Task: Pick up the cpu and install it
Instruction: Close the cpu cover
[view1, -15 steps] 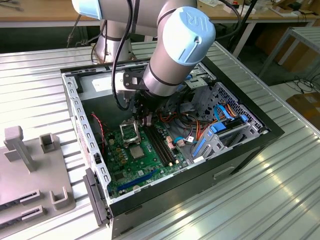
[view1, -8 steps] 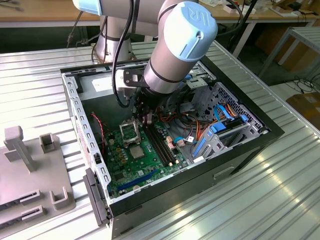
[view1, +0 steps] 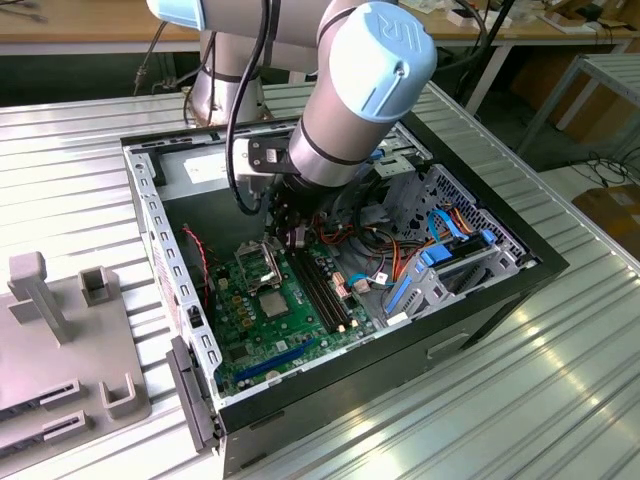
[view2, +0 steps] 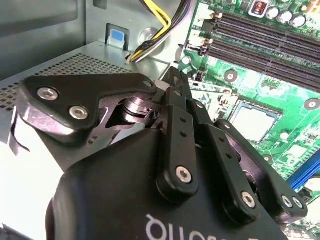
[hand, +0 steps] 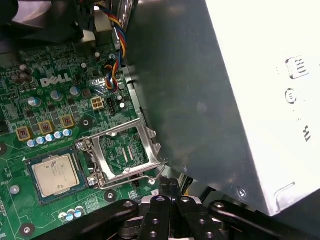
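The cpu lies flat in its socket on the green motherboard, silvery top up; it also shows as the cpu and the cpu. Beside it the hinged metal socket frame stands swung open. My gripper hangs inside the computer case, its tip close to the open frame's outer edge and wire lever, apart from the chip. The black fingers are pressed together with nothing between them. In the exterior view my gripper sits under the arm's wrist, just above the socket area.
A grey metal power supply box stands close beside the gripper. Long black memory slots run next to the socket. Coloured cables and drive cages fill the case's far side. Grey fixtures stand on the table at the exterior view's left.
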